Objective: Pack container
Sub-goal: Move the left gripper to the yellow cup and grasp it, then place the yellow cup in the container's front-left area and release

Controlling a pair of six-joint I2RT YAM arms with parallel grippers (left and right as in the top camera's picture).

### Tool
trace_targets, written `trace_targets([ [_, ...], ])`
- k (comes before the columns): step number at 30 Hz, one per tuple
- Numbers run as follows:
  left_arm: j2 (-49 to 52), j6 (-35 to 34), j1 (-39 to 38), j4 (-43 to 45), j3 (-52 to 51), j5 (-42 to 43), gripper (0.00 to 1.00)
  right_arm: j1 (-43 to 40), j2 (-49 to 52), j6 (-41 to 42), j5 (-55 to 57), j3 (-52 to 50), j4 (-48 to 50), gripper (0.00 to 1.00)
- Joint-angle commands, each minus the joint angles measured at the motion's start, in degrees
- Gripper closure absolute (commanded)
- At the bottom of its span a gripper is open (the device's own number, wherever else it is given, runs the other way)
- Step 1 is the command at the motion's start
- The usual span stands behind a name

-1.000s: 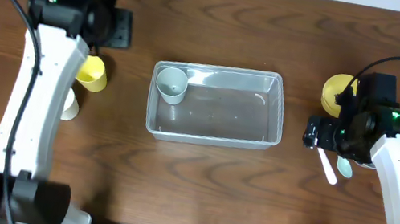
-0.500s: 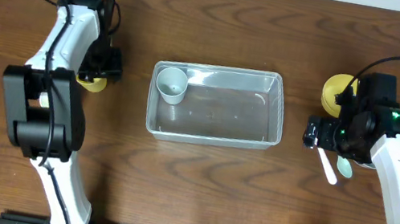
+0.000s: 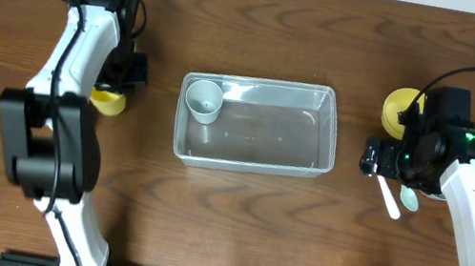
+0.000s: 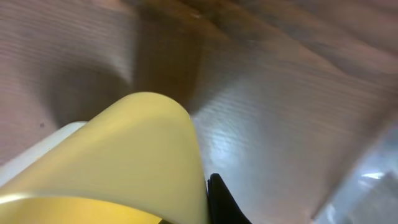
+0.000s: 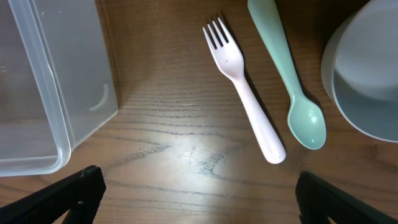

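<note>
The clear container (image 3: 315,134) lies mid-table with a white cup (image 3: 205,98) in its back-left corner. Left of it stands a yellow cup (image 3: 108,102). My left gripper (image 3: 116,89) is shut on the cup's wall. In the left wrist view the yellow cup (image 4: 124,155) fills the lower left, and one black finger (image 4: 221,202) presses its side; the other finger is hidden. My right gripper (image 3: 370,160) hangs open over bare wood between the container's corner (image 5: 56,81) and a white fork (image 5: 245,99), holding nothing.
A mint spoon (image 5: 289,74) lies beside the fork, and a white bowl (image 5: 367,74) stands to their right. A yellow bowl (image 3: 400,112) sits behind the right arm. A white object (image 4: 37,149) shows just front-left of the yellow cup.
My left arm has come down at the yellow cup and its jaws have closed on the cup's wall. The right arm has not moved.
</note>
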Motion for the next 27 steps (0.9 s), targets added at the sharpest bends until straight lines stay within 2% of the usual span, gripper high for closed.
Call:
trace_targets([
  [1,-9.4,-0.1,-4.1,-1.4,3.7,-0.2,0.94,-0.6,0.2,-0.4,0.4,0.9,-0.1,0.01],
  [8,-25.1,-2.0,-17.4,-3.5,3.9,-0.1,0.94,-0.6,0.2,-0.4,0.4,0.9,0.0,0.01],
  [14,-28.7,-3.1,-28.8,-6.8,2.2,-0.2,0.94,-0.6,0.2,-0.4,0.4,1.0,0.0,0.01],
  [18,-27.6,-2.8,-31.6,-4.9,-3.3,-0.2,0.94,-0.6,0.2,-0.4,0.4,1.0,-0.1,0.01],
  [27,-24.4,-2.6,-32.0,7.2,-18.9,-0.1,0.94,-0.6,0.2,-0.4,0.4,0.9,-0.5,0.01],
])
